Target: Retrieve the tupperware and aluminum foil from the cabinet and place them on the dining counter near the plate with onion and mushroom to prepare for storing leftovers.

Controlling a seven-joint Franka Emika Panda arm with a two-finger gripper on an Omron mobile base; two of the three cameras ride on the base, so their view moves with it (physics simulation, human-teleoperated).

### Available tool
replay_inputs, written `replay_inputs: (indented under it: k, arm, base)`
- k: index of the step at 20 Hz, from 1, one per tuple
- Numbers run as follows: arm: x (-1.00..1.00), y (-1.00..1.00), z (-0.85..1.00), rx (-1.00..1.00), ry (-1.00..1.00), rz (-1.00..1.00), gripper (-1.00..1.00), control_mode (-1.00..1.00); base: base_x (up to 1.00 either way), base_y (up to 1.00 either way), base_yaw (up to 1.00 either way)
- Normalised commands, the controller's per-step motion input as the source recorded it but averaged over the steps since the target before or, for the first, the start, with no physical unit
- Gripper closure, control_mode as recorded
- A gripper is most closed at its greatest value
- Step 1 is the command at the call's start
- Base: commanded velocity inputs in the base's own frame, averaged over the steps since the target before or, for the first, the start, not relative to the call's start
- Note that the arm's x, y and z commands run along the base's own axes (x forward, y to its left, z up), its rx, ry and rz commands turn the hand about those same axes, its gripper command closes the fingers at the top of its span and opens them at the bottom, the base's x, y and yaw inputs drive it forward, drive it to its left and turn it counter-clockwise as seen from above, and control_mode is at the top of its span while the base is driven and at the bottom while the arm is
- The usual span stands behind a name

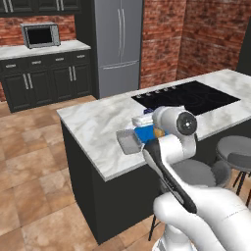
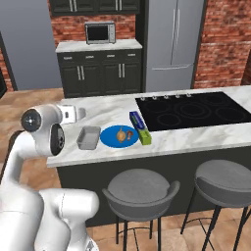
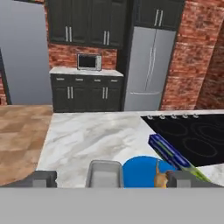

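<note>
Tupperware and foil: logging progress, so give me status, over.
End effector open, holding nothing. Tupperware left of the plate on the dining counter, foil right of it. Nothing in the way.

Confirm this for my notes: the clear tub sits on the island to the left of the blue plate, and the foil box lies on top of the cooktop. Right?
Not quite. The foil box lies on the marble island top, between the blue plate and the cooktop's edge, not on the glass. The right base view shows it. The clear tub does sit left of the plate.
</note>
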Motion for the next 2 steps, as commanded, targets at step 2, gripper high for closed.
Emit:
replay_inputs:
  k: [2]
  arm:
    - [-0.43,0.42,0.94,-0.09,-0.25,0.00,-1.00,-1.00]
  base:
    - [0.00,0.00,0.00]
